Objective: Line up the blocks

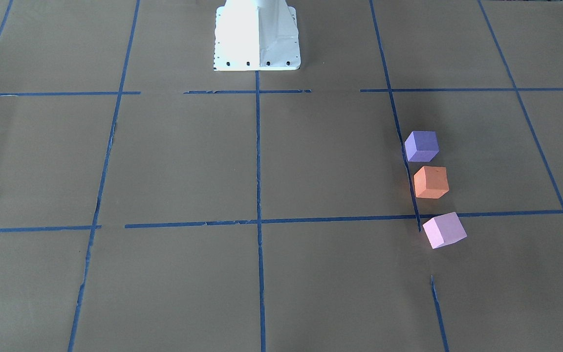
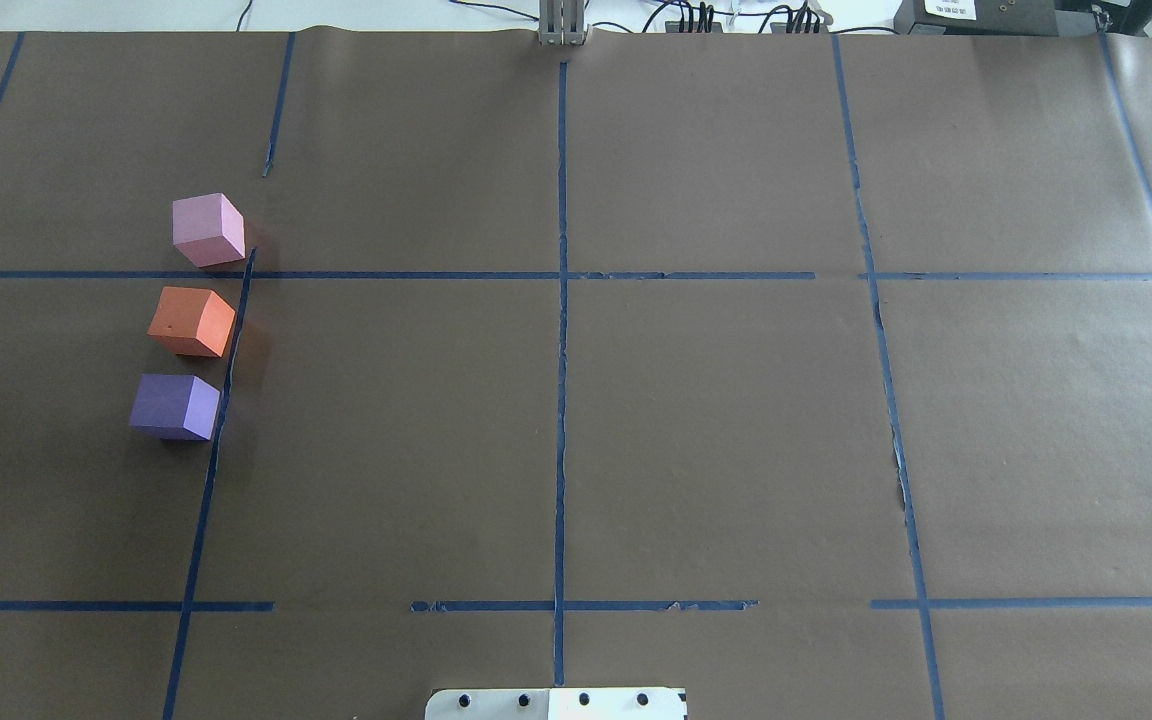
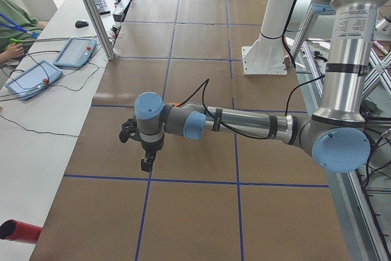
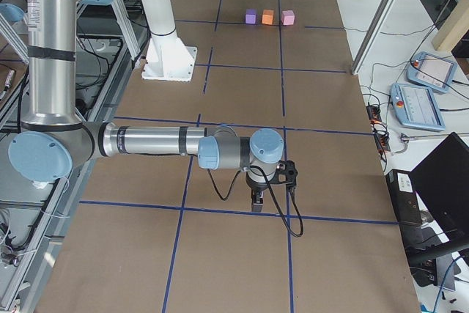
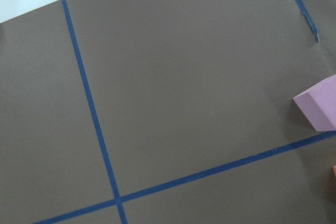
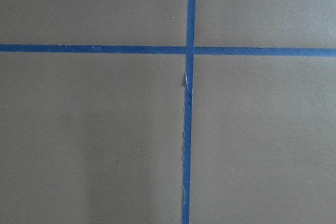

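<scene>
Standing in a line: three foam blocks on the robot's left side of the table (image 2: 716, 430).
From the robot outward, the violet-purple block (image 2: 174, 406), orange block (image 2: 191, 320) and pale pink block (image 2: 207, 229) are set apart beside a blue tape line (image 2: 203, 500). Whether the left gripper (image 3: 146, 164) or right gripper (image 4: 256, 202) is open cannot be told.

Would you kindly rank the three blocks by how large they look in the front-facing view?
1. The pink block looks largest, though it also lies nearest the camera.
2. The orange block and the purple block are close in size. The orange looks only marginally bigger, and it is the nearer of the two.
</scene>
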Robot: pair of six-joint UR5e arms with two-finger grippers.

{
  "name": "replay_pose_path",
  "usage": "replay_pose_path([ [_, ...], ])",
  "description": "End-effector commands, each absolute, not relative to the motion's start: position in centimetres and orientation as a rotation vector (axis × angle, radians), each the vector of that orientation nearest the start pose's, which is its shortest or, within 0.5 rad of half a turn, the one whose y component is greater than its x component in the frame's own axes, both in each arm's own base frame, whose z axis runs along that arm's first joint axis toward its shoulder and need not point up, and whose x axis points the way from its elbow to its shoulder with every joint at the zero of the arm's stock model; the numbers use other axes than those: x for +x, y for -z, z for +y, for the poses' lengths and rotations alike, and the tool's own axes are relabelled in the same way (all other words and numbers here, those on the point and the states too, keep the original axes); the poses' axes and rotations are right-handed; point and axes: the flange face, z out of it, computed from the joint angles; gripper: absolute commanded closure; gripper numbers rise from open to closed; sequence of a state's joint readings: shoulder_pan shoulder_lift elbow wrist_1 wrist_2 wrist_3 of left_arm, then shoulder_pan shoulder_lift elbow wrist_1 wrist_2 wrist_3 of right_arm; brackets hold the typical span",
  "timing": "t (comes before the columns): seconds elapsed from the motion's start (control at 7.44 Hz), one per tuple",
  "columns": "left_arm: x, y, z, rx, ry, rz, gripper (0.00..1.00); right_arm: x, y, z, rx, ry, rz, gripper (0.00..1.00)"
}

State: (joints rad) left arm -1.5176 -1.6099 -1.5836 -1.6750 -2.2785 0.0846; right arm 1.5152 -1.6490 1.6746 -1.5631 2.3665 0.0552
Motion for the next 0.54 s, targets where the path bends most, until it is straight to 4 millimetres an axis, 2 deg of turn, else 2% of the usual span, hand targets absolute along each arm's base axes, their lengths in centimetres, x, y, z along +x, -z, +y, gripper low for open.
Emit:
replay_pose_path([
  [0.0, -4.68, -65.60, -50.08, 0.114, -0.186, 0.709, 0.00, 3.59, -64.30, -46.35, -0.014, 0.014, -0.797, 0.00],
  [0.4, -4.46, -65.43, -50.04, 0.113, -0.188, 0.738, 0.00, 3.66, -64.22, -46.36, -0.012, 0.013, -0.797, 0.00],
])
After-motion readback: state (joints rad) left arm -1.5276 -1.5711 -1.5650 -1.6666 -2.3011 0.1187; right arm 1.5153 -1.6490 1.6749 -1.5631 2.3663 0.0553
